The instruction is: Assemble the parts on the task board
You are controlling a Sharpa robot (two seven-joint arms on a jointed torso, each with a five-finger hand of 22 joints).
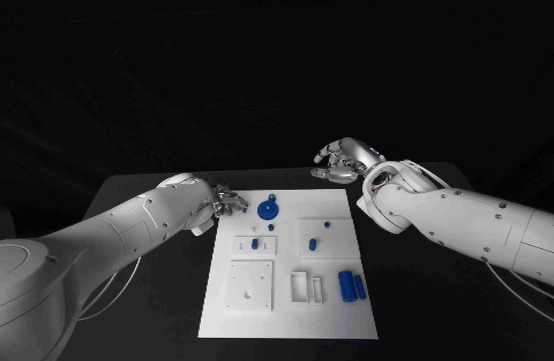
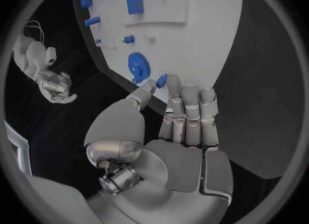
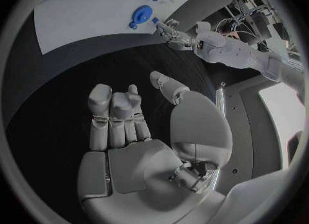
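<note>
A small blue part lies between the still-open fingertips of the left hand, just off the white board at its ten o'clock corner, close to the blue gear. If the grip is thin, the part could twist or drop onto the black table during the move. The right hand hovers beyond the one o'clock corner, fingers loosely curled, holding nothing.
</note>
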